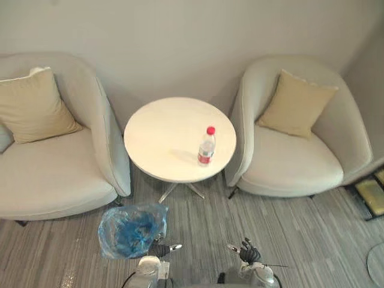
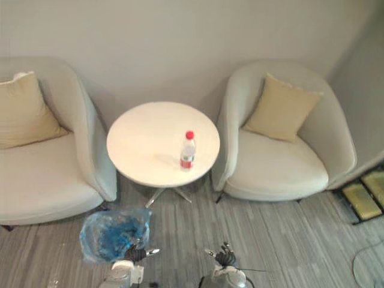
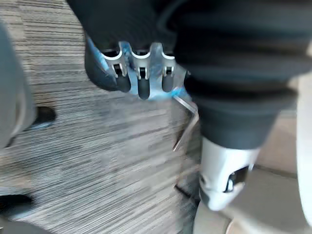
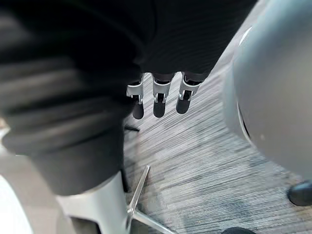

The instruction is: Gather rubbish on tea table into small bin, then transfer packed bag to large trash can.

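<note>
A clear plastic bottle (image 1: 206,147) with a red cap and red label stands upright on the round white tea table (image 1: 162,132), toward its right front edge. Off the floor at my left hand, left of the table's front, hangs the small bin, lined with a crumpled blue bag (image 1: 131,231). My left hand (image 1: 159,248) is low, right beside the bag's near right edge. In the left wrist view its fingers (image 3: 141,83) hang relaxed, with blue plastic showing just behind them. My right hand (image 1: 247,252) hovers over the floor in front of the table, its fingers (image 4: 158,100) relaxed and holding nothing.
Two pale armchairs flank the table, the left one (image 1: 54,174) and the right one (image 1: 294,162), each with a tan cushion. The table's metal legs (image 1: 180,191) spread on the striped grey floor. A dark tray (image 1: 372,193) lies at the far right edge.
</note>
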### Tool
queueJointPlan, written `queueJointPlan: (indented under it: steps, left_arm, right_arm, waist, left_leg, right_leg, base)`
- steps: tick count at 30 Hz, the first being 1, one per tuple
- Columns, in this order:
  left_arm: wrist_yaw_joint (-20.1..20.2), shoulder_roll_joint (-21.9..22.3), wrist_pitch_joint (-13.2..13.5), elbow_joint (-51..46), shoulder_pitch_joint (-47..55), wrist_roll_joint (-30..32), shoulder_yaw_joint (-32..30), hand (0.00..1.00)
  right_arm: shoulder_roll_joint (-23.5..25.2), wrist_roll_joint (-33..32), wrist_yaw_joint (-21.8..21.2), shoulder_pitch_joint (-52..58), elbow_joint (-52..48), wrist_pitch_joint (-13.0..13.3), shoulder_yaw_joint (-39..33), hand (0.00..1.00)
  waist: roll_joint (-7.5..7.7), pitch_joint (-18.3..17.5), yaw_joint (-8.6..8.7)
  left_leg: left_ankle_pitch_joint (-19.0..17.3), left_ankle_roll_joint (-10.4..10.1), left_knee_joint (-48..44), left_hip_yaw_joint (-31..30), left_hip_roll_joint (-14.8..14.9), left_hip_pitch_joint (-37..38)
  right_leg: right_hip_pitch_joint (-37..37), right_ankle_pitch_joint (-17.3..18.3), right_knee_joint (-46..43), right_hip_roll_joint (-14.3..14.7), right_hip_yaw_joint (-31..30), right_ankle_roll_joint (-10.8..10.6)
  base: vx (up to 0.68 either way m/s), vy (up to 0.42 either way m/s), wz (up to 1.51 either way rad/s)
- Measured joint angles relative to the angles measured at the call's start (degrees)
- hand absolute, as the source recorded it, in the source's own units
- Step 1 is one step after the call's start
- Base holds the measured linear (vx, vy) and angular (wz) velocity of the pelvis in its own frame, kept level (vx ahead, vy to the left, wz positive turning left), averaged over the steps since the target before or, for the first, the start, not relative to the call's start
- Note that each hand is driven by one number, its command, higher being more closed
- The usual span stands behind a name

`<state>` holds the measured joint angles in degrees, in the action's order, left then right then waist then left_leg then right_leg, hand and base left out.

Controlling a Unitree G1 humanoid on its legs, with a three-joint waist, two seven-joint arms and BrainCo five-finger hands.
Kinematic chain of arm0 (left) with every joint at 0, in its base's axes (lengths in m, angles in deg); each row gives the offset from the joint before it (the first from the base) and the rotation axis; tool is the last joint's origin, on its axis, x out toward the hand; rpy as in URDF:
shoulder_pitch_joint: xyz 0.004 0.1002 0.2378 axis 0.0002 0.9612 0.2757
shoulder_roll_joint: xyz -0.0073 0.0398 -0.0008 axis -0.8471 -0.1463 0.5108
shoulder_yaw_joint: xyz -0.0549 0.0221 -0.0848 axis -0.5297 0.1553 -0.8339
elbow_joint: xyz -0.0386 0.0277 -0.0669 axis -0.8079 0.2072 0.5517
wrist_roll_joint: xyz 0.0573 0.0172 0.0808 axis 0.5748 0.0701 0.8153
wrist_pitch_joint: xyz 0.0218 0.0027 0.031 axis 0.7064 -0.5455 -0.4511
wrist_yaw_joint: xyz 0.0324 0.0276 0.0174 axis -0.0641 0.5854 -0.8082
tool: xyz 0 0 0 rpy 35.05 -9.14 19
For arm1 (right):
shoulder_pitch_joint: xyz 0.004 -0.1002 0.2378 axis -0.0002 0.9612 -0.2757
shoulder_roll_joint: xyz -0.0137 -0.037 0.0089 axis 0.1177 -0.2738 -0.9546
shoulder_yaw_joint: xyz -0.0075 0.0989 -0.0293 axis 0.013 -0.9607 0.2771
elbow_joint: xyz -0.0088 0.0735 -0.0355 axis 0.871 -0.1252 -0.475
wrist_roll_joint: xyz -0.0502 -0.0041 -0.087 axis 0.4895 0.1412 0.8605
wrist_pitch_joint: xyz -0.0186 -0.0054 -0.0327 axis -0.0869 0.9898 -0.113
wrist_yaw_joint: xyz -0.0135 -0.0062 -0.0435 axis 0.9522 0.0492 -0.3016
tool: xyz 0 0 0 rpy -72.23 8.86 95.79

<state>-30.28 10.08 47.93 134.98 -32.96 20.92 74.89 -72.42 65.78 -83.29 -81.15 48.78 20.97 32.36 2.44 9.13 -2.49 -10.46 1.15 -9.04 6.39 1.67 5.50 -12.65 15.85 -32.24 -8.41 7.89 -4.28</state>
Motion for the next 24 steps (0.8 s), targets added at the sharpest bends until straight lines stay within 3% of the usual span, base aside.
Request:
queueJointPlan:
  steps: [2, 3, 4, 8, 10, 11, 13, 14, 16, 17, 18, 21, 24]
  left_arm:
    - [0.0, 0.0, 0.0, 0.1, 0.1, -0.1, -0.1, 0.00]
    - [0.0, -0.3, 0.0, 0.2, 0.4, 0.0, -0.1, 0.00]
    - [0.0, 0.7, -0.1, 1.6, 0.2, 0.0, -1.1, 0.00]
    - [0.2, 3.8, 0.0, 2.8, 0.4, 0.0, -3.4, 0.00]
    - [0.4, 3.8, 0.0, 3.0, 0.1, 0.0, -4.1, 0.00]
    - [0.4, 3.7, 0.1, 2.8, -0.2, 0.0, -4.4, 0.00]
    - [0.4, 3.4, 0.1, 1.8, -0.3, 0.0, -4.4, 0.00]
    - [0.5, 3.1, 0.2, 1.8, -0.2, 0.0, -4.3, 0.00]
    - [0.5, 3.1, 0.2, 1.8, -0.3, -0.1, -4.1, 0.00]
    - [0.5, 3.1, 0.2, 1.7, -0.3, 0.0, -4.0, 0.00]
    - [0.6, 2.9, 0.3, 1.8, -0.3, -0.1, -3.8, 0.00]
    - [0.7, 0.7, 0.5, 2.0, -0.3, 0.0, -4.2, 0.00]
    - [0.7, 0.3, 0.2, 2.1, 0.1, 0.0, -4.5, 0.00]
  right_arm:
    - [-0.4, 0.0, -0.2, 0.0, 0.1, 0.0, 0.0, 0.00]
    - [-0.5, -0.1, -0.4, 0.3, 0.9, 0.0, 0.0, 0.00]
    - [-1.5, -0.1, -0.5, -0.3, 1.8, 0.0, 0.0, 0.00]
    - [-3.8, -0.3, -0.5, 0.1, 2.3, 0.1, -0.7, 0.00]
    - [-3.7, -0.4, -0.5, 0.4, 2.3, 0.2, -0.7, 0.00]
    - [-3.6, -0.5, -0.4, 0.7, 2.4, 0.3, -0.7, 0.00]
    - [-3.3, -0.5, -0.3, 0.9, 2.4, 0.3, -0.7, 0.00]
    - [-3.2, -0.5, -0.3, 1.0, 2.5, 0.3, -0.7, 0.00]
    - [-3.5, -0.5, -0.2, 0.9, 2.6, 0.3, -1.4, 0.00]
    - [-3.5, -0.5, -0.1, 0.9, 2.6, 0.3, -1.8, 0.00]
    - [-3.9, -0.5, 0.0, 0.6, 2.8, 0.3, -2.3, 0.00]
    - [-3.1, -0.4, 0.2, 0.3, 3.1, 0.1, -1.5, 0.00]
    - [-3.1, -0.4, 0.6, 0.9, 2.2, 0.1, -1.5, 0.00]
  waist:
    - [-0.17, 0.0, 0.04]
    - [0.86, -0.5, 0.08]
    - [-1.01, -0.8, 0.18]
    - [-4.65, -1.7, 0.56]
    - [-4.53, -1.4, 0.71]
    - [-3.88, -0.9, 0.58]
    - [-3.15, -0.4, 0.00]
    - [-2.42, -0.2, -0.53]
    - [-2.97, 0.0, -0.37]
    - [-3.18, 0.1, -0.39]
    - [-4.51, 0.2, -0.61]
    - [-2.99, -0.3, -0.83]
    - [-3.30, -0.2, -0.77]
  left_leg:
    - [-0.9, -1.5, -0.2, -2.5, 0.8, 1.0]
    - [-2.3, -3.6, -0.8, -4.4, 0.2, 1.7]
    - [-4.0, -5.0, -2.1, -6.1, 1.8, 2.4]
    - [-3.8, -5.4, -4.4, -8.7, 5.8, 2.4]
    - [-3.2, -6.4, -7.8, -8.3, 6.4, 1.3]
    - [-2.9, -7.0, -14.9, -7.0, 6.9, -1.9]
    - [-1.6, -8.6, -19.9, -4.9, 7.3, -4.5]
    - [-3.6, -7.4, -19.7, -3.4, 6.9, -5.2]
    - [-5.0, -6.6, -13.3, -2.2, 5.2, -5.7]
    - [-4.4, -6.3, -11.0, -2.1, 4.9, -5.7]
    - [-1.0, -5.8, -5.7, -2.0, 4.1, -5.5]
    - [0.3, -4.4, -3.2, -0.1, 2.2, -4.3]
    - [0.6, -4.0, -1.7, 0.9, 1.2, -1.8]
  right_leg:
    - [-0.2, -4.5, 9.2, 2.9, -6.0, 0.4]
    - [1.0, -12.4, 16.1, 3.3, -9.2, 1.4]
    - [1.8, -13.0, 14.5, 4.4, -7.6, 1.3]
    - [7.5, -11.7, 18.6, 6.6, -2.6, 2.8]
    - [10.4, -11.3, 20.7, 7.0, -0.8, 3.3]
    - [12.7, -11.2, 22.6, 7.0, 0.9, 3.6]
    - [14.2, -11.1, 23.7, 6.7, 1.0, 3.8]
    - [14.9, -11.2, 24.8, 6.0, 0.9, 3.9]
    - [14.8, -11.4, 24.9, 5.1, 0.9, 3.7]
    - [14.8, -11.5, 24.9, 5.0, 0.9, 3.6]
    - [14.9, -11.5, 24.8, 5.4, 0.3, 2.8]
    - [14.8, -12.8, 26.9, 4.3, -2.3, 1.3]
    - [16.7, -13.0, 27.7, 3.5, -3.2, 0.9]
  base:
    - [0.35, -0.201, 0.77]
    - [0.39, -0.258, 0.67]
    - [0.47, -0.298, 0.62]
    - [0.28, -0.215, 0.47]
    - [0.14, -0.173, 0.64]
    - [0.09, -0.131, 0.59]
    - [0.05, -0.064, 0.35]
    - [0.03, -0.017, 0.15]
    - [-0.01, 0.063, 0.06]
    - [-0.03, 0.121, -0.07]
    - [-0.03, 0.116, -0.20]
    - [0.01, 0.113, -0.19]
    - [0.03, 0.107, -0.17]
